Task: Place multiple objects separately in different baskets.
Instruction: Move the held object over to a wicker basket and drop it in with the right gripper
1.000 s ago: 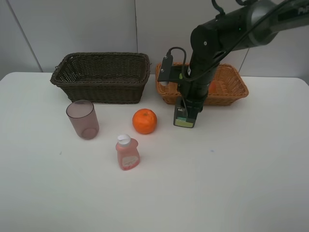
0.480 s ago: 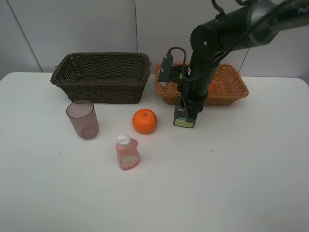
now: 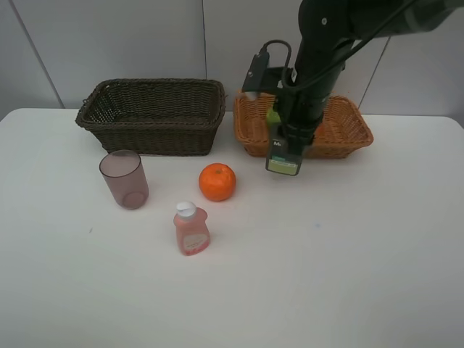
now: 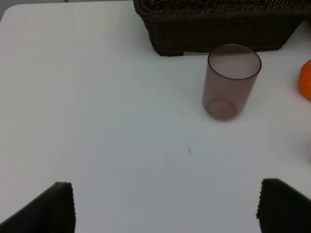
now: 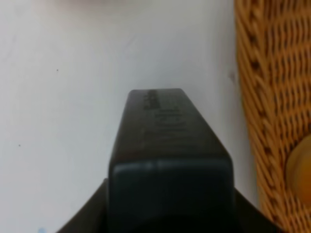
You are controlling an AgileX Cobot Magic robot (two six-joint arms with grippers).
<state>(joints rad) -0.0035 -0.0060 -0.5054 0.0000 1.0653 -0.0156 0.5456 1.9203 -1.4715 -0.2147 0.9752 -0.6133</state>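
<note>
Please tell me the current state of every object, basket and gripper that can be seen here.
Dark brown basket: on table, nothing visible inside.
Orange-tan basket: on table, yellowish fruit inside.
Mauve cup: upright, empty.
Orange: resting on table.
Pink bottle: upright, cap on.
Dark green bottle: gripped, apparently off the table.
Right gripper: fingers shut on the bottle.
Left gripper: fingers open, empty.

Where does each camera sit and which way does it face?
Exterior high: above, looking down on the table, dark basket, orange-tan basket; right arm shows.
Left wrist: on left arm, facing mauve cup and dark basket; open left gripper shows.
Right wrist: looks along the right gripper's dark green bottle, by the orange-tan basket.
Shared: exterior and left wrist see the cup.
</note>
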